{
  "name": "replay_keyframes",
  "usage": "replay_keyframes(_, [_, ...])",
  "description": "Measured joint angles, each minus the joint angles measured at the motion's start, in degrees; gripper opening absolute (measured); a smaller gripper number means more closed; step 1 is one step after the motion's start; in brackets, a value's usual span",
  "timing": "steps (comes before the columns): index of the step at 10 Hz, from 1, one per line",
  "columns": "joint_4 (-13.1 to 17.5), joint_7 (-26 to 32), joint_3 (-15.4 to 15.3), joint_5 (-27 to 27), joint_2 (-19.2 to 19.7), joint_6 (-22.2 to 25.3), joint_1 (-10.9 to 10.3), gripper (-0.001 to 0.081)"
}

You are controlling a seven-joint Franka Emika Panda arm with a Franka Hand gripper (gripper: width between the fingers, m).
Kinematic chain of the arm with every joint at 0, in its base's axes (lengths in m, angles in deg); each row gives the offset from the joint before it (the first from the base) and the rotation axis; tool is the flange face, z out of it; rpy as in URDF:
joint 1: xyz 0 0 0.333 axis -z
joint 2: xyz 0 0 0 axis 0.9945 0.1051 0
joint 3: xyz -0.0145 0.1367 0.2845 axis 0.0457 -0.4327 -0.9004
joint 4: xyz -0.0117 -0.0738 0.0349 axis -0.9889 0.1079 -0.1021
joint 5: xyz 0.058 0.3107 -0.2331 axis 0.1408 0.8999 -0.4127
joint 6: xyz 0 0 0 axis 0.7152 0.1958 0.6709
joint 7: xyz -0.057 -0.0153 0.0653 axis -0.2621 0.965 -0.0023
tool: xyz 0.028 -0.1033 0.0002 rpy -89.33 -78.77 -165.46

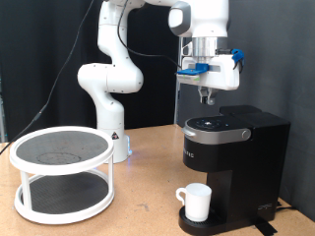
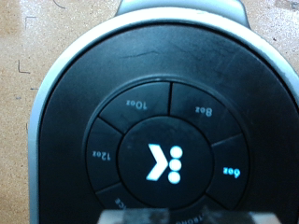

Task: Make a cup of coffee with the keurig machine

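In the exterior view, the white arm (image 1: 116,69) is reaching over from the picture's left, and its gripper (image 1: 206,99) is hanging just above the top of the keurig (image 1: 234,157), over the round silver-ringed lid (image 1: 218,126). The fingers (image 1: 206,95) are pointing straight down and sitting close together, with nothing between them; a small gap is showing between the tips and the lid. The cup (image 1: 196,203) is standing upright on the low drip tray (image 1: 207,226) at the machine's front, under the spout, its handle turning toward the picture's left. A white two-tier round rack (image 1: 61,173) with dark mesh shelves is standing on the wooden table (image 1: 148,197), well apart from the machine, toward the picture's left.

In the wrist view, the camera is looking straight down on the keurig's control panel (image 2: 154,121). The silver ring (image 2: 42,103) is framing the black disc, and size buttons marked 8oz, 10oz and 12oz are ringing the glowing centre button (image 2: 164,163); a 6oz label (image 2: 236,172) is shining blue. The gripper's tips are only showing as a blurred pale edge (image 2: 177,216), so this view alone is not telling how the jaws stand.
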Motion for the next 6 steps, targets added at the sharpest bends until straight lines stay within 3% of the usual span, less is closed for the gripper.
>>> replay_keyframes(6, [0.4, -0.5, -0.1, -1.6, 4.1, -0.8, 0.3, 0.0])
